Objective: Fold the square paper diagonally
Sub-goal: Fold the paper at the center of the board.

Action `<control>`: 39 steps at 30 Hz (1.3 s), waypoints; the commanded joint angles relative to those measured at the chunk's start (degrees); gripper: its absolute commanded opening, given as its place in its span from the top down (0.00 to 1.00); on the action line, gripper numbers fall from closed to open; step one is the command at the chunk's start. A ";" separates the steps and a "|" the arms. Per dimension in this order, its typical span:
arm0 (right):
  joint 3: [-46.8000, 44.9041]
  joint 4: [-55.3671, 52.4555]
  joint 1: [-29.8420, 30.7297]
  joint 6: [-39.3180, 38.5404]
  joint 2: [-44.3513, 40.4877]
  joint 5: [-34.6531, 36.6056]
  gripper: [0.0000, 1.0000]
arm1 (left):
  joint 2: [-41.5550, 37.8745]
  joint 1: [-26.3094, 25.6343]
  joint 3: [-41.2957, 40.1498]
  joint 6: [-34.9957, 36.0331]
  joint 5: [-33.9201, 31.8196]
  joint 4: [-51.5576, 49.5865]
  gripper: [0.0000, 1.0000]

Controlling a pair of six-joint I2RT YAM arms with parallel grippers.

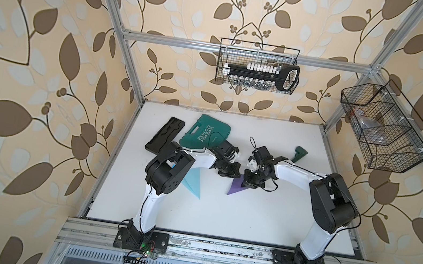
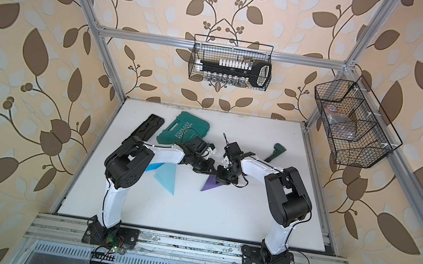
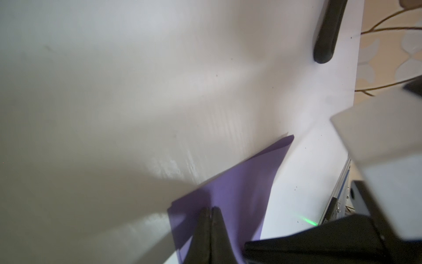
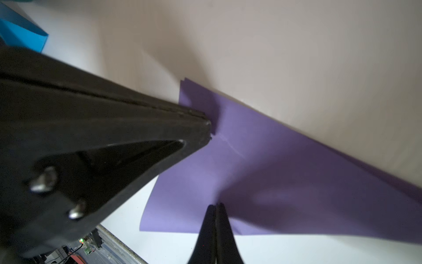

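1. Jaws pressed together on the left gripper (image 3: 211,209), nothing pinched; tips down on the purple paper (image 3: 235,189) near one corner.
2. Likewise closed and empty at the right gripper (image 4: 217,205), tips on the same sheet, just beside the left gripper.
3. Seen in both top views as a two-layer triangle, flat on the white table (image 1: 220,218), tapering from under the grippers toward 7 o'clock.
4. Well apart at 9 o'clock, light blue folded paper (image 1: 195,181); at 11 o'clock, green tool case (image 1: 204,134).
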 commanded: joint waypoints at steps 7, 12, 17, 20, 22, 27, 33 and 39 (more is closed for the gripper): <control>-2.20 0.37 1.60 -0.62 1.48 -1.03 1.00 | 4.18 0.12 -1.17 1.66 -6.86 -7.51 1.00; -2.76 1.19 1.95 -0.61 2.03 -1.08 1.00 | 4.33 0.03 -1.15 1.67 -6.90 -7.51 1.00; -3.09 1.82 2.43 -0.98 2.18 -0.96 1.00 | 4.39 -0.12 -1.05 1.65 -6.86 -7.50 1.00; -2.80 1.91 2.93 -1.31 2.33 -0.83 1.00 | 4.54 -0.18 -1.03 1.64 -6.90 -7.47 1.00; -2.77 2.21 3.16 -1.31 2.29 -0.96 1.00 | 4.71 -0.29 -0.79 1.64 -6.90 -7.51 1.00; -3.15 3.37 3.34 -0.59 1.07 -1.52 1.00 | 5.01 -0.30 -0.65 1.60 -6.90 -7.58 1.00; -3.12 1.82 3.00 -0.12 1.46 0.71 1.00 | 5.08 -0.32 -0.61 1.64 -6.90 -7.62 1.00; -5.71 1.26 0.56 0.27 -0.08 3.47 1.00 | 5.30 -0.31 -0.41 1.82 -7.16 -7.83 1.00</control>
